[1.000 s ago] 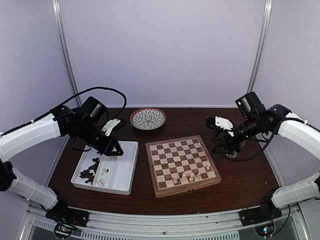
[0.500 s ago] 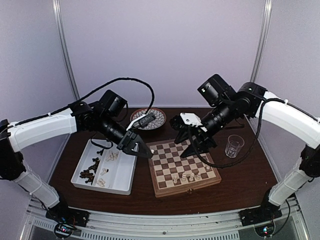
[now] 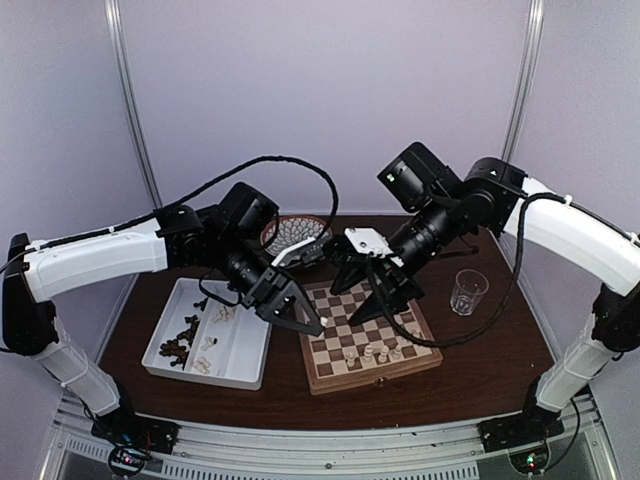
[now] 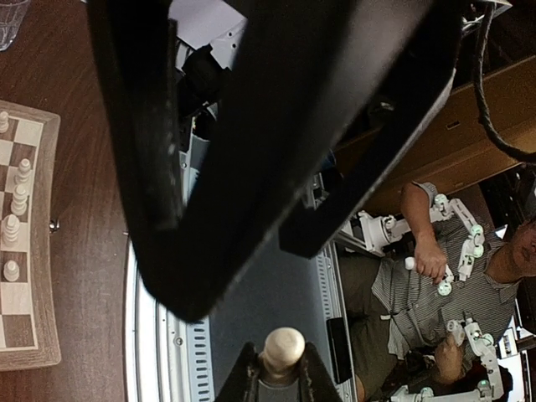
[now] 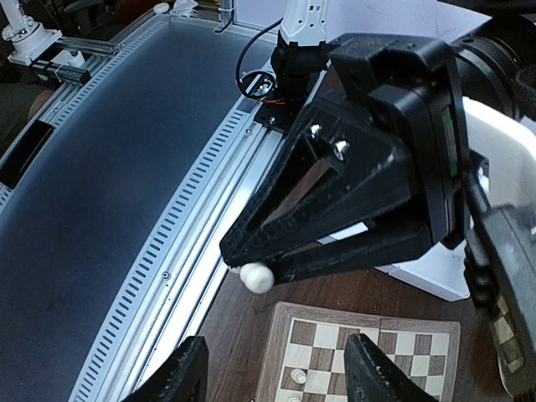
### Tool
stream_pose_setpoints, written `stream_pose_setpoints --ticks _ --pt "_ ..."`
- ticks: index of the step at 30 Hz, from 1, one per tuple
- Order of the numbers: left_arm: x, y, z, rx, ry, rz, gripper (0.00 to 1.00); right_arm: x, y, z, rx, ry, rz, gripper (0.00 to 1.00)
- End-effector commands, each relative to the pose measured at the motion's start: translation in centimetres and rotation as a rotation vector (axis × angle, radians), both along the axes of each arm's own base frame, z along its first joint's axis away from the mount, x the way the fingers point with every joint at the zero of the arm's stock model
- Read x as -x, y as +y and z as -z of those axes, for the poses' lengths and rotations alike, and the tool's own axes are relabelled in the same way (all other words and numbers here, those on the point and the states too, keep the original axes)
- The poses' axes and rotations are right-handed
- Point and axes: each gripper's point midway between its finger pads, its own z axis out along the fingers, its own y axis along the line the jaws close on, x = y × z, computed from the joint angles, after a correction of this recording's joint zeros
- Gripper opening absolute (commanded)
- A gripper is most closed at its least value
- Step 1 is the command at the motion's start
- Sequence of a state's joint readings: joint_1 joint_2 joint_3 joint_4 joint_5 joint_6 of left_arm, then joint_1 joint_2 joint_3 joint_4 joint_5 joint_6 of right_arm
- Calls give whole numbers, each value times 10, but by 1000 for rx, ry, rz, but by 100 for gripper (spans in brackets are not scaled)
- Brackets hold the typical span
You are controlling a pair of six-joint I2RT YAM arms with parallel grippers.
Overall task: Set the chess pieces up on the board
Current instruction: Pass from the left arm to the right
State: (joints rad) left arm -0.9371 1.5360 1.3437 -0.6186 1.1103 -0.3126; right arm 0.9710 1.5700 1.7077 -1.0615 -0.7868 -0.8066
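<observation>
My left gripper (image 3: pixel 312 325) is shut on a cream-white pawn (image 4: pixel 283 346) and holds it above the left edge of the board (image 3: pixel 330 375). The right wrist view shows that gripper's fingertips pinching the pawn (image 5: pixel 255 277) just off the board's corner (image 5: pixel 272 335). My right gripper (image 3: pixel 390 300) is open and empty, hovering over the middle of the board, close to the left gripper. Several cream pieces (image 3: pixel 372 352) stand on the board's near rows; they also show in the left wrist view (image 4: pixel 12 226). Dark pieces (image 3: pixel 178 347) and a few cream pieces (image 3: pixel 206 344) lie in the tray.
The white two-compartment tray (image 3: pixel 250 350) sits left of the board. A patterned plate (image 3: pixel 290 232) is behind, partly hidden by the left arm. A clear glass (image 3: pixel 467 291) stands right of the board. The two arms nearly meet above the board.
Both arms swung inward. The left gripper came from the tray to the board's left edge with a cream pawn. The right gripper moved from beside the glass to over the board.
</observation>
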Motion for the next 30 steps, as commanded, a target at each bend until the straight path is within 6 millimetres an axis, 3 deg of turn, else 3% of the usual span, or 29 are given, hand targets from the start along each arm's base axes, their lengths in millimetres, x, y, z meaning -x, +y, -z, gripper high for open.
stream_pose_setpoints --ticks 1,12,30 --pt "8 -9 -18 70 -15 53 10 14 5 -9 -12 26 -48 58" --pt "15 -14 -28 117 -27 78 10 38 8 -17 -30 77 -120 51" --pt "17 -18 -39 179 -33 96 9 49 15 -19 -44 128 -150 38"
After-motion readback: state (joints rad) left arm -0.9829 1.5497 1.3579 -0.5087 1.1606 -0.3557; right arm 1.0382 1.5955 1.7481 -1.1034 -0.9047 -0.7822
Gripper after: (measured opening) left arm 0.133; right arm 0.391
